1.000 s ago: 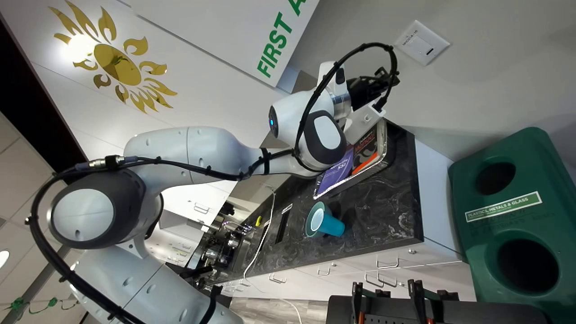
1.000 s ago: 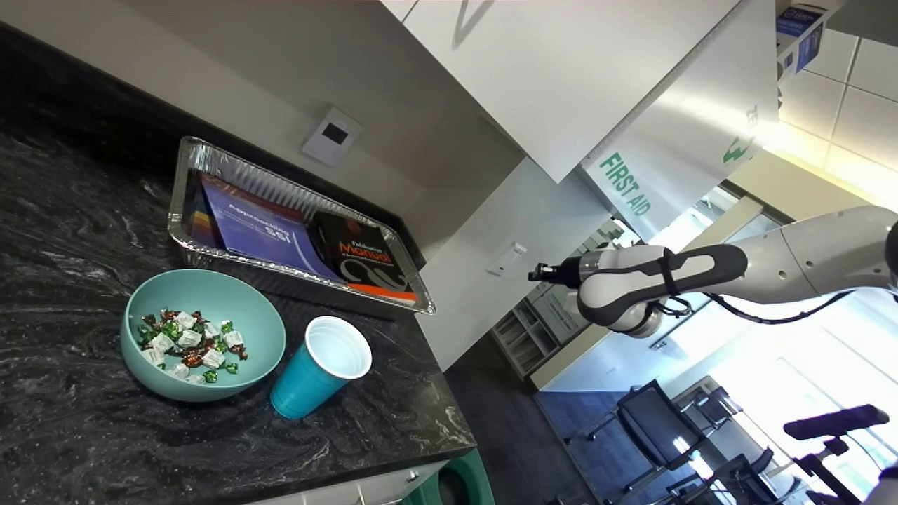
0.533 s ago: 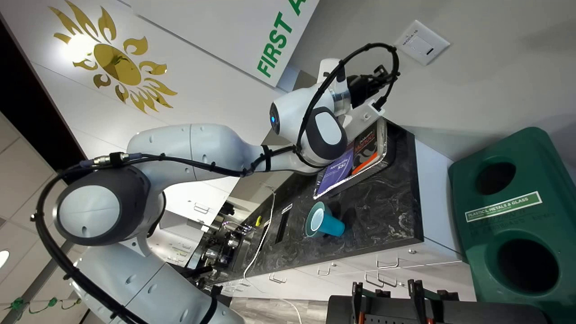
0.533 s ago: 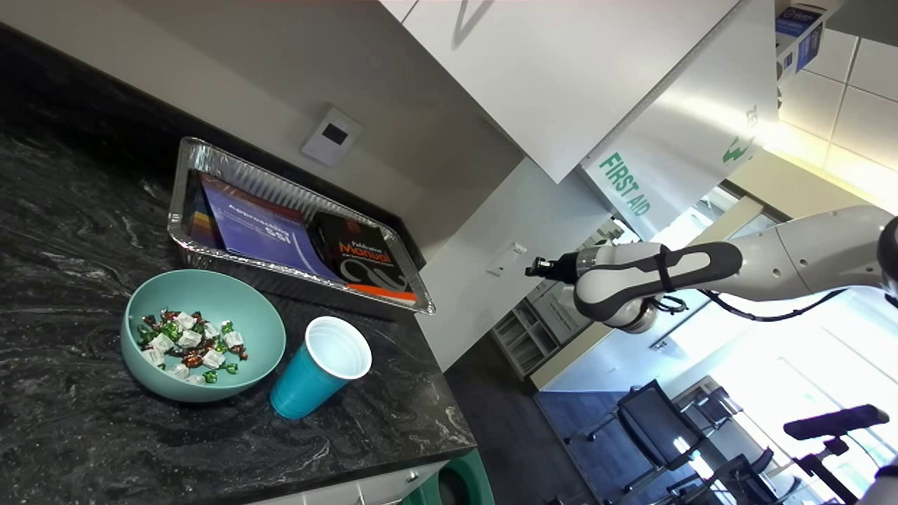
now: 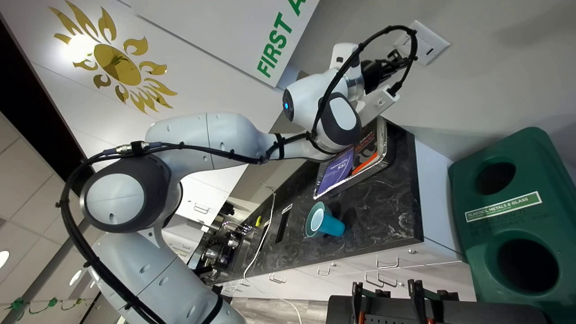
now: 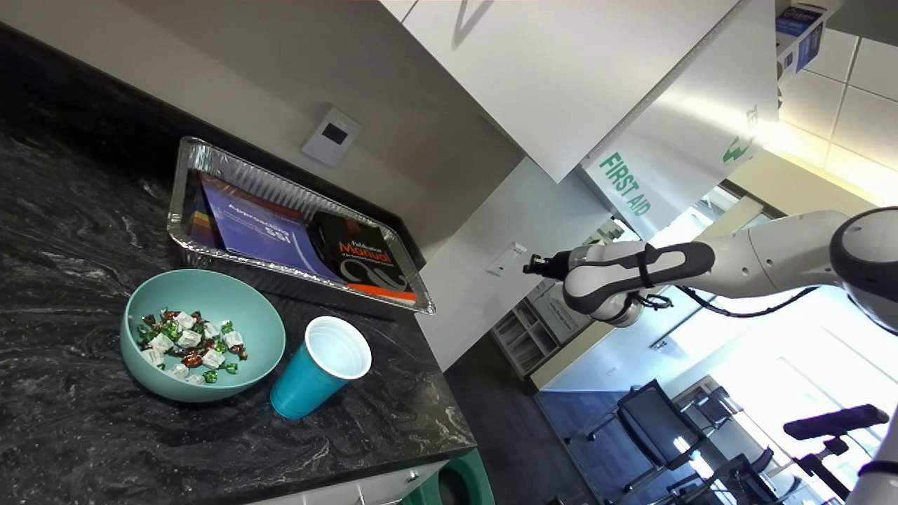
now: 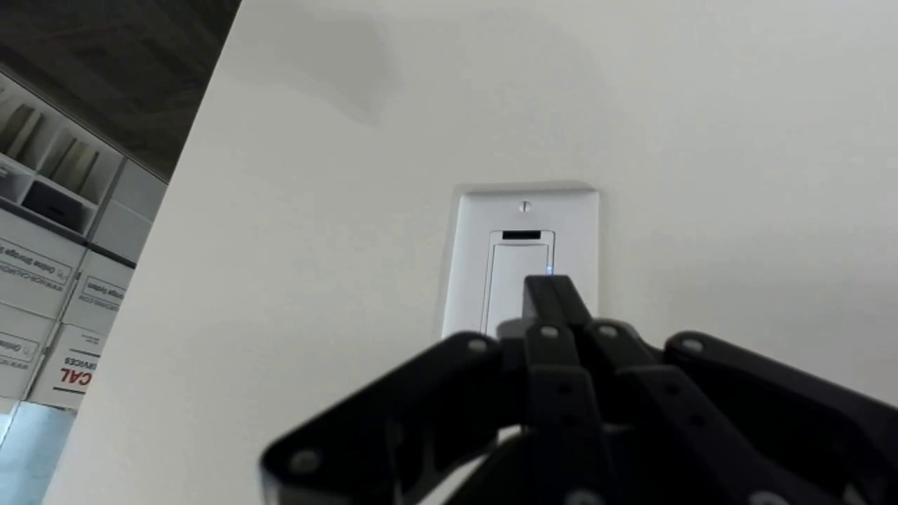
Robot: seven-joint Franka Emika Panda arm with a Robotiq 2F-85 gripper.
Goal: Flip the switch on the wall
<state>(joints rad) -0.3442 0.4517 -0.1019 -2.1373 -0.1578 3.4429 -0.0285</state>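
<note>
Wrist view: the black two-finger gripper (image 7: 550,284) has its fingers pressed together. The white rectangular wall switch (image 7: 518,277) is mounted on the pale wall (image 7: 316,245) beyond the fingertips, its lower part hidden behind the gripper. A small blue light (image 7: 549,269) shows just above the tips. In an exterior view, wall is visible between gripper and switch (image 6: 506,259); the two stand near but apart.

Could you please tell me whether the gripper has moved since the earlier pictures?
Yes. In an exterior view, the gripper has shifted up and to the right in the picture, nearer the fixed switch plate.
</note>
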